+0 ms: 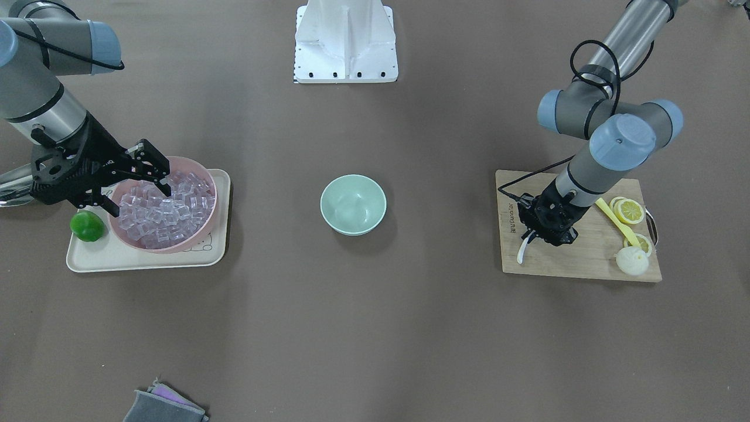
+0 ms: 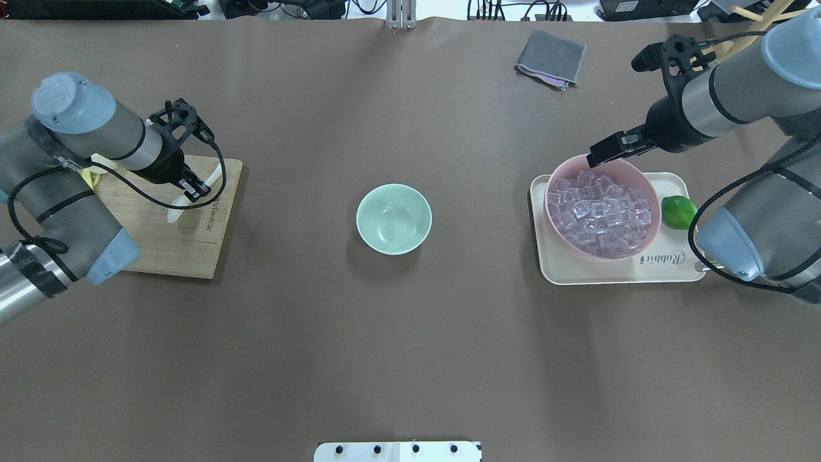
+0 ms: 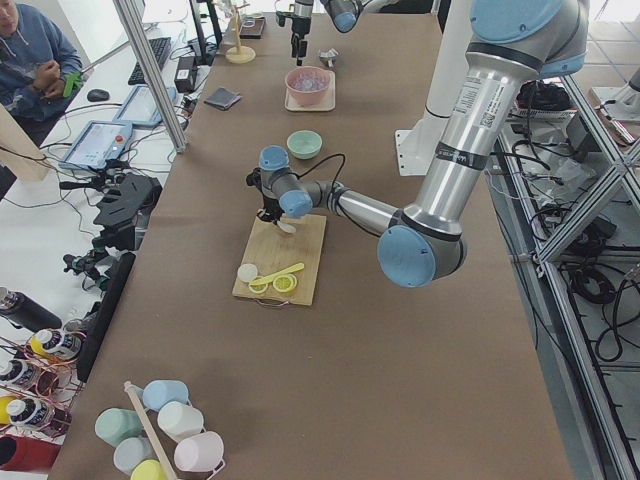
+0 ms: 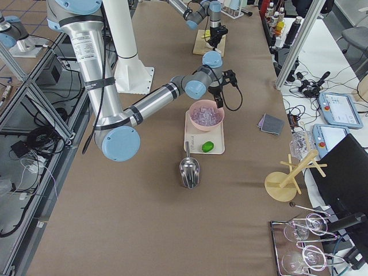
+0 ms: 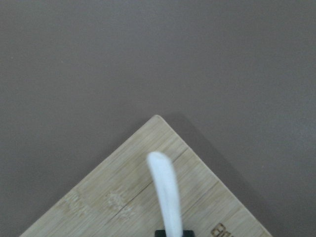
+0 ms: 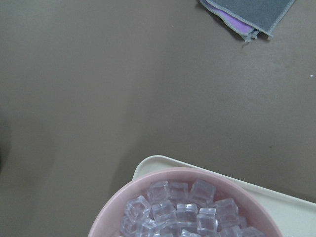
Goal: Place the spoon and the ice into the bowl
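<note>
The mint-green bowl [image 1: 353, 205] [image 2: 394, 218] stands empty at the table's middle. The white spoon [image 1: 523, 249] [image 2: 216, 174] lies across the wooden cutting board [image 1: 574, 264] [image 2: 173, 250]. My left gripper [image 1: 548, 228] [image 2: 192, 188] is shut on it, and its handle [image 5: 165, 197] sticks out ahead in the left wrist view. Several clear ice cubes [image 1: 164, 211] [image 2: 600, 215] [image 6: 182, 210] fill the pink bowl [image 1: 176, 247] [image 2: 649, 189]. My right gripper [image 1: 139, 198] [image 2: 600, 155] is open and empty just above the pink bowl's rim.
The pink bowl and a green lime [image 1: 88, 226] [image 2: 678, 212] sit on a cream tray [image 1: 211, 252]. Lemon slices [image 1: 630, 211], a yellow utensil [image 1: 615, 221] and a white ball [image 1: 633, 261] lie on the board. A grey cloth [image 2: 550, 59] lies far off. A metal scoop [image 4: 190, 169] lies beside the tray.
</note>
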Controlling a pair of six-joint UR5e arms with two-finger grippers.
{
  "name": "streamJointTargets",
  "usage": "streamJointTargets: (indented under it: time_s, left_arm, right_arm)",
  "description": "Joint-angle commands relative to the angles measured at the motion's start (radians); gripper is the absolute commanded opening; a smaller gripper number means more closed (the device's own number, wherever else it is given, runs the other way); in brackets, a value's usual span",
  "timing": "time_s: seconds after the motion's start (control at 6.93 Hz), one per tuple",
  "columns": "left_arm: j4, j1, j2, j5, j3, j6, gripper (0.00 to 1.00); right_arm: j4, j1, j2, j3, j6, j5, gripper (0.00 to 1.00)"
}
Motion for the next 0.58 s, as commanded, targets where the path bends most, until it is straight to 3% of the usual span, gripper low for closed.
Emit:
streamJointTargets:
  time_s: [0.0,0.29,0.43]
  left_arm:
    - [0.033,0.000,-0.069,-0.080,-0.011,-0.222,0.00]
    - [0.087,0.021,-0.184,-0.075,-0.028,-0.499,0.00]
    - [0.148,0.035,-0.264,-0.081,-0.026,-0.588,0.00]
  right_arm:
    - [0.000,0.000,0.003,0.001,0.002,0.000,0.94]
    - [0.000,-0.028,0.006,0.001,0.002,-0.021,0.94]
    - [0.000,-0.063,0.005,0.001,0.001,-0.076,0.92]
